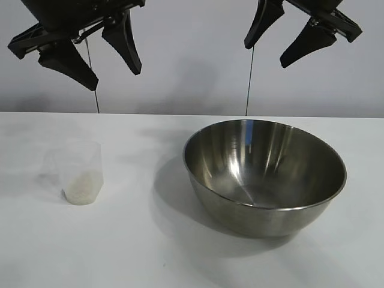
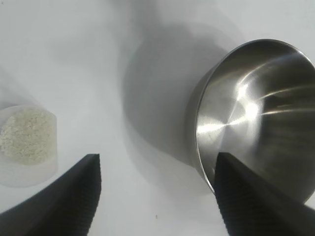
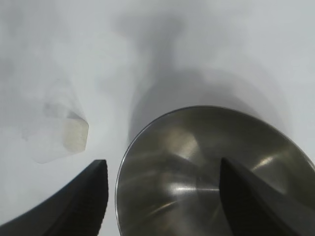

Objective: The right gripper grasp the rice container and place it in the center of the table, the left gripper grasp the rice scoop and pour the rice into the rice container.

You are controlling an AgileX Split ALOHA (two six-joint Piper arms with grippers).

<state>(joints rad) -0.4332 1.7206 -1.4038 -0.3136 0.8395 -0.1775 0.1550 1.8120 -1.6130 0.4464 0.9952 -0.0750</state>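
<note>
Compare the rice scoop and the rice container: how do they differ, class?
The rice scoop is small, clear plastic; the rice container is wide, shiny steel. The scoop holds rice; the container is empty. Both stand upright on the table, ungrasped.

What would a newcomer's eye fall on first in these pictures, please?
The big shiny steel bowl stands empty on the white table, right of centre. To its left, apart from it, stands a small clear cup with rice in its bottom. Above them hang the left gripper and right gripper, both open and holding nothing.
</note>
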